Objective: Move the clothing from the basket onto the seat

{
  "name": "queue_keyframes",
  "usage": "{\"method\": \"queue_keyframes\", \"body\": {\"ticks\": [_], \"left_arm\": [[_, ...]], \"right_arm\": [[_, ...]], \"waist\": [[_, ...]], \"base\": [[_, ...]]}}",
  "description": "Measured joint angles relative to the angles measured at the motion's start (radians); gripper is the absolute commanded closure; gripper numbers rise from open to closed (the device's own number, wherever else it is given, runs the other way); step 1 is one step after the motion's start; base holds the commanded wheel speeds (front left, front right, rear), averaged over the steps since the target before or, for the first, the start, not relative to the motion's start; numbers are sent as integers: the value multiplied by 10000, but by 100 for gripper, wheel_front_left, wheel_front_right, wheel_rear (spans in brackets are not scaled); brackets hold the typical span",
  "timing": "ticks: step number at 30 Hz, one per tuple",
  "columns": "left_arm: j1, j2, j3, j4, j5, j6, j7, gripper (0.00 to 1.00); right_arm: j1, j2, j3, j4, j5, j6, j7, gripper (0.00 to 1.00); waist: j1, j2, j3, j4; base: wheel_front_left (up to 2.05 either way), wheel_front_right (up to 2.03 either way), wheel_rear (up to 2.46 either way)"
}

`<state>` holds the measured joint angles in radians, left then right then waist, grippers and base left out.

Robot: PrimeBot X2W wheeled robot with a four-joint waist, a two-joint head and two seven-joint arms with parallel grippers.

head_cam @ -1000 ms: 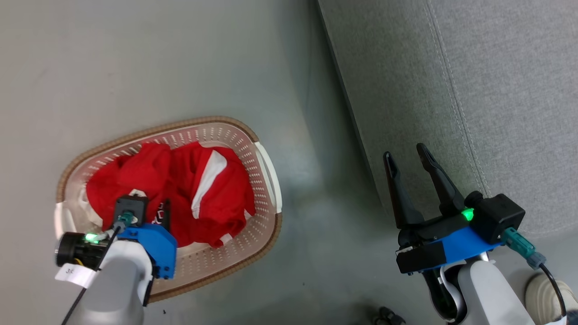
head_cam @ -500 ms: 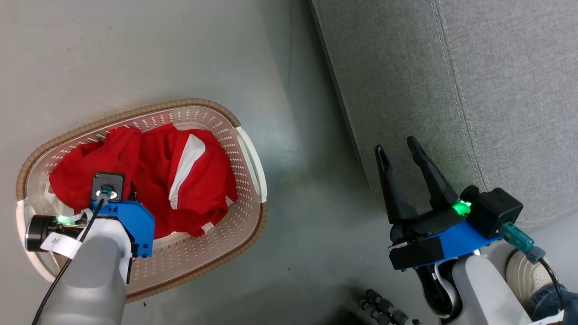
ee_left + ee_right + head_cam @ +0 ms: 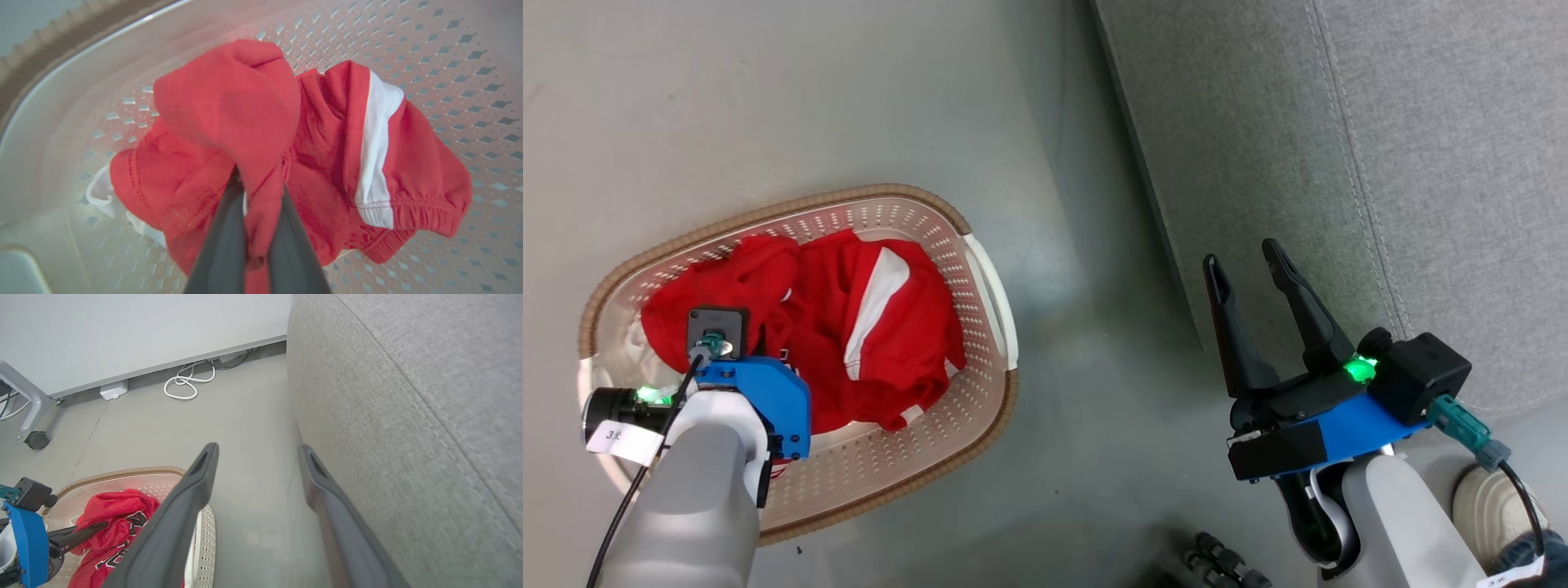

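The clothing [image 3: 882,327] lies bunched in the cream perforated basket [image 3: 992,286] on the floor at the left. In the left wrist view my left gripper [image 3: 259,179] is shut on a fold of the red jersey [image 3: 229,98]. The red shorts [image 3: 408,163], with a white stripe and elastic waist, lie beside it. In the right wrist view the left gripper [image 3: 104,526] pinches red fabric above black-white lettering. My right gripper [image 3: 1241,255] hangs open and empty by the front edge of the grey seat [image 3: 1380,163], its fingers pointing along the floor gap [image 3: 258,449].
A strip of grey floor separates the basket from the seat. A white cable [image 3: 184,381], a small white box [image 3: 114,391] and a caster wheel [image 3: 36,439] sit by the far wall. A person's shoe [image 3: 1486,498] is at the lower right, and a black ribbed object [image 3: 1217,563] at the bottom edge.
My left gripper has gone from open to shut on the red fabric in the basket. The head view has shifted slightly. The right gripper stays open in the same place.
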<state>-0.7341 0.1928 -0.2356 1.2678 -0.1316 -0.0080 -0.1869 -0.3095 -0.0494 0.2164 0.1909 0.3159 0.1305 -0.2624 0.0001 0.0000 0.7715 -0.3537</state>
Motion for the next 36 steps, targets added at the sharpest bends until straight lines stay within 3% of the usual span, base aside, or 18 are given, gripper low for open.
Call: {"method": "queue_keyframes", "body": {"ticks": [12,19,23,27,36], "left_arm": [[-35,-602,-178,-71,-336,-738,-545,100],[148,-1007,-800,-855,-255,-1135,-729,100],[564,-1187,-1233,-2036,-410,-1164,-738,100],[1365,-1342,-2464,-3912,-1024,-1216,-750,100],[1715,-1045,-3118,-5883,-1749,-1218,-750,100]], "right_arm": [[-186,6,-182,288,-612,0,0,0],[-90,10,-322,656,-1062,0,0,0],[195,12,-460,936,-1220,0,-2,0],[673,10,-594,1179,-1423,0,-2,0],[1236,8,-591,1507,-1553,0,0,0]], "waist": [[0,0,-1059,772],[-2,1,-2339,1438],[-3,1,-3206,1816],[-3,1,-4329,2273],[-4,1,-5827,2984]], "base": [[0,0,0],[0,0,0],[0,0,0],[0,0,0],[0,0,0]]}}
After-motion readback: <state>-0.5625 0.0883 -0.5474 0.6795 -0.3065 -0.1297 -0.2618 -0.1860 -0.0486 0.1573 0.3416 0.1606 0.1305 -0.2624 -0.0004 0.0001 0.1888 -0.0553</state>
